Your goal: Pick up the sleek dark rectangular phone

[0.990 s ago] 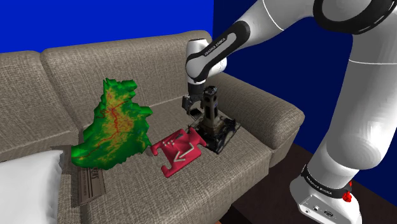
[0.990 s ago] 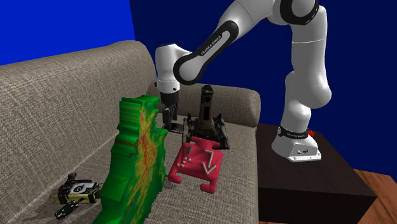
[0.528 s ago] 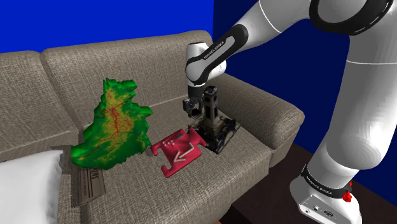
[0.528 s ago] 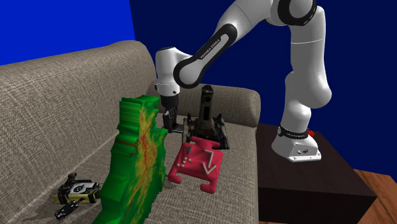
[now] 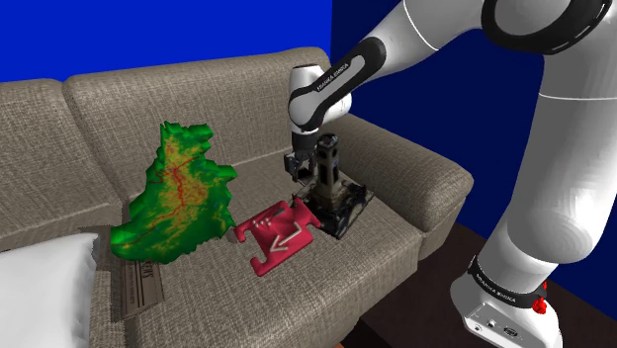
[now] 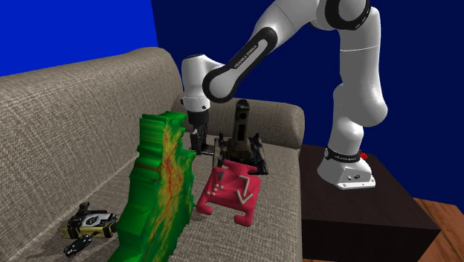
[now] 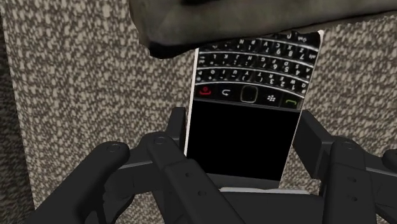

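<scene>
1. The phone [image 7: 245, 108], a dark rectangle with a black screen and a small keypad, is being clasped between the two black fingers of the gripper [image 7: 243, 130]. The fingers are being pressed narrowly against its long edges.
2. The phone is being held low against the seat of the sofa [image 5: 396, 267], just beside a black stick-on-base device [image 5: 331, 188]. In the wrist view the woven fabric is being shown close behind it.
3. The reach and the closing are being judged as done. The lift is being judged as not yet made, since in the shoulder view the gripper is being shown right down at the seat cushion.
4. Raising the phone clear of the cushion and of the device beside it is being taken as what is left.
5. One of each thing is being counted:
   - one phone
   - one stick-on-base device
   - one red flat piece with a white arrow [image 5: 280, 232]
   - one green relief model [image 5: 178, 198]
   - one white pillow [image 5: 44, 287]
   - one printed booklet [image 5: 138, 287] under the model
   - one small black-and-yellow object [image 6: 91, 222], well apart from the gripper
</scene>
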### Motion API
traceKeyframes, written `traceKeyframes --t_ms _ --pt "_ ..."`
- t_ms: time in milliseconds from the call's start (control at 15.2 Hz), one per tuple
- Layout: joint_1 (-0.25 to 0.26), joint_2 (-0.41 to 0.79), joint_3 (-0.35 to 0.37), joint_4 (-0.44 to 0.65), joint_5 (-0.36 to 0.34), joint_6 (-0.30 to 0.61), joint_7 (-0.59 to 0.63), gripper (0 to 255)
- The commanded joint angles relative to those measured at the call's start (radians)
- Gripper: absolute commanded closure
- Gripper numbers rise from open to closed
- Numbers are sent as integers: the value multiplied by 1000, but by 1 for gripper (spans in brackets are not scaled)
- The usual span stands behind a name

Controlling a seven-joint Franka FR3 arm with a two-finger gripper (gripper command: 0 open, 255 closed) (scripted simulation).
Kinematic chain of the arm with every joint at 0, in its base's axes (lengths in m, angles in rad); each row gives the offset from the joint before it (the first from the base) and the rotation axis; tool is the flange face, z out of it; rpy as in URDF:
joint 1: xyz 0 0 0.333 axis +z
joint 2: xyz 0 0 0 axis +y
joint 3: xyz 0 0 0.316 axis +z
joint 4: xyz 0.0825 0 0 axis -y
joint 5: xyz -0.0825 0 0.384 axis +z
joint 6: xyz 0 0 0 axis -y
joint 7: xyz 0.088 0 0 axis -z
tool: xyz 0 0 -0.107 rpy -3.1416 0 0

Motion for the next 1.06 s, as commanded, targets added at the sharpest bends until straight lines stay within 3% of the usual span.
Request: traceKeyframes --t_ms 0,990 --pt "-1 -13 0 3 1 -17 -1 255" --pt "-5 -105 2 73 11 -179 -1 255"
